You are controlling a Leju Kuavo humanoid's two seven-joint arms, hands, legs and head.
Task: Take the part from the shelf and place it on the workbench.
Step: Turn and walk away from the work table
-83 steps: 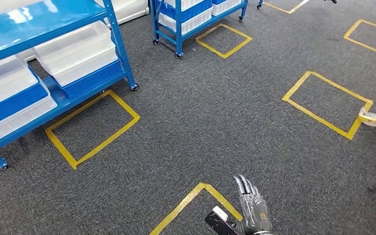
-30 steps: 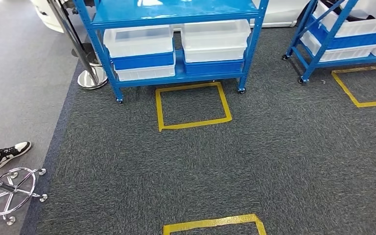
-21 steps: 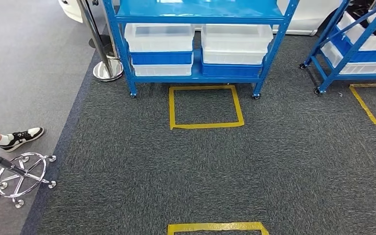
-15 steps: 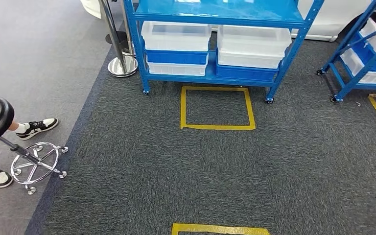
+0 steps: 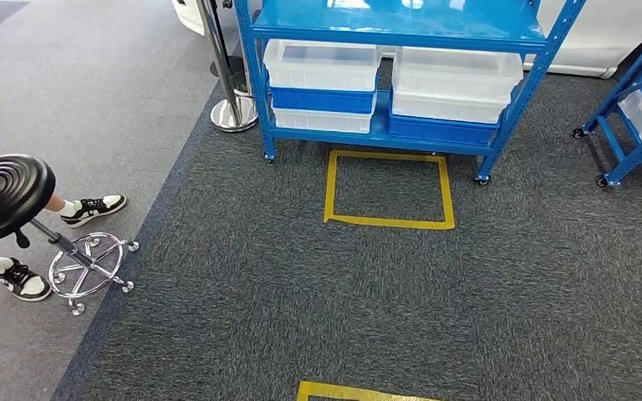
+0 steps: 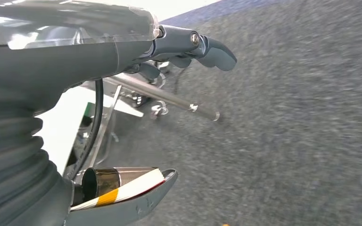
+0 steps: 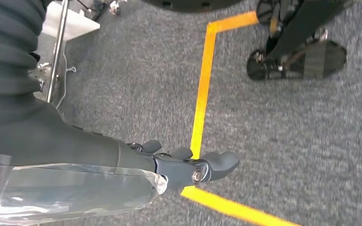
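Note:
A blue shelf [image 5: 401, 33] stands ahead on wheels at the far side of the carpet. Its lower level carries two white bins [image 5: 322, 65] [image 5: 456, 73], each stacked on a blue and white one [image 5: 322, 100]. I cannot make out a part inside them from here. My left hand [image 6: 99, 42] hangs over the carpet, its fingers [image 6: 217, 47] stretched out and apart from the thumb, gripping nothing. My right hand [image 7: 136, 165] also hangs above the carpet with its fingers [image 7: 219, 162] loosely extended and empty.
A yellow tape square [image 5: 389, 221] marks the carpet in front of the shelf, and another tape line [image 5: 359, 391] lies near me. At the left are a black stool [image 5: 4, 196], its chrome base [image 5: 88, 267] and a person's shoes [image 5: 92, 207]. A stanchion [image 5: 232, 117] stands beside the shelf; a second shelf [image 5: 635, 125] is at the right.
The camera has turned, so the whole scene has shifted: the shelf and tape square now sit further right, and the stool with the person's feet has come further into view at the left.

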